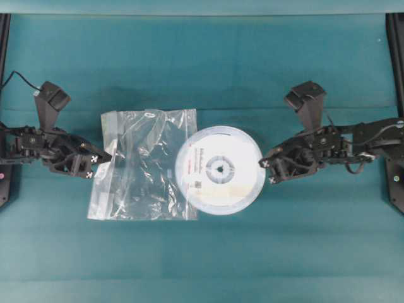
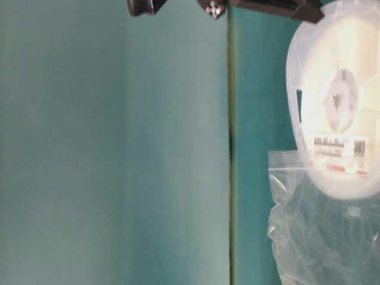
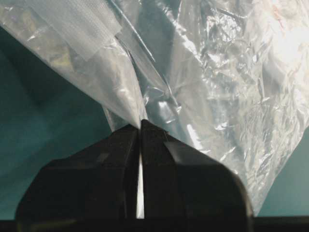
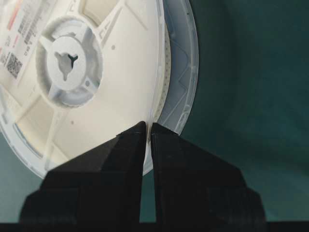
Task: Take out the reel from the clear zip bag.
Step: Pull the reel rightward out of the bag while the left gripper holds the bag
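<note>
In the overhead view the clear zip bag (image 1: 146,165) lies flat left of centre and the reel (image 1: 219,168) sits just right of it, nearly all of the disc clear of the plastic and only its left rim overlapping the bag's right edge. The left gripper (image 1: 100,165) meets the bag's left edge and the right gripper (image 1: 266,170) meets the reel's right rim, so bag, reel and both grippers lie along one horizontal line across the middle of the frame; the last bit of separation looks to depend on pulling apart along that line, with the right arm the one on the reel. In the table-level view the reel (image 2: 338,95) fills the upper right, its lower edge with the label overlapping the mouth of the bag (image 2: 323,237) at lower right. The left wrist view shows the left gripper (image 3: 140,126) at lower centre, jaws pressed together on a fold of the bag (image 3: 207,72), which fans away toward the top and right. The right wrist view shows the right gripper (image 4: 148,128) at lower centre, jaws closed thinly on the near rim of the reel (image 4: 91,82), whose face spreads to the upper left.
</note>
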Controlling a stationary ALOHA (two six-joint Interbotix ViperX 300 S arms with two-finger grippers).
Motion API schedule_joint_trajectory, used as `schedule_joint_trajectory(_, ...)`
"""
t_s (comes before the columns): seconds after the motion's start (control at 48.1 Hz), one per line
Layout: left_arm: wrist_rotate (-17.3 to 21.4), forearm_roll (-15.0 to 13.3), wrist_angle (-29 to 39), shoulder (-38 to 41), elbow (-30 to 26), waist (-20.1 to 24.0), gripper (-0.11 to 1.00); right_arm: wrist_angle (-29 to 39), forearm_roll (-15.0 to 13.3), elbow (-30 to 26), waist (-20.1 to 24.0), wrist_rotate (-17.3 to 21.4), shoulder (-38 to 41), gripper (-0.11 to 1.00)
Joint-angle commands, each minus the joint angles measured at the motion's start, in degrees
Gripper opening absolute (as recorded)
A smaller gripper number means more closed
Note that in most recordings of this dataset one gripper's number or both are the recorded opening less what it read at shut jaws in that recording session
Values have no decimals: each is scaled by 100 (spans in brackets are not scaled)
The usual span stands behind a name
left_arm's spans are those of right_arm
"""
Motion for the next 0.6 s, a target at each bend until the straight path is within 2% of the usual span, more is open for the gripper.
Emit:
schedule_joint_trajectory(0.0,18,18,9,-18,-62,-9,-1,-18,9,97,-26,79,-220,7)
schedule_joint_trajectory(0.353,26,18,9,-18,-70,-9,-1,26,9,633,-149,158,-809,7)
schedule_joint_trajectory(0.582,35,18,9,-9,-62,-9,-1,281,9,826,-220,158,-1116,7)
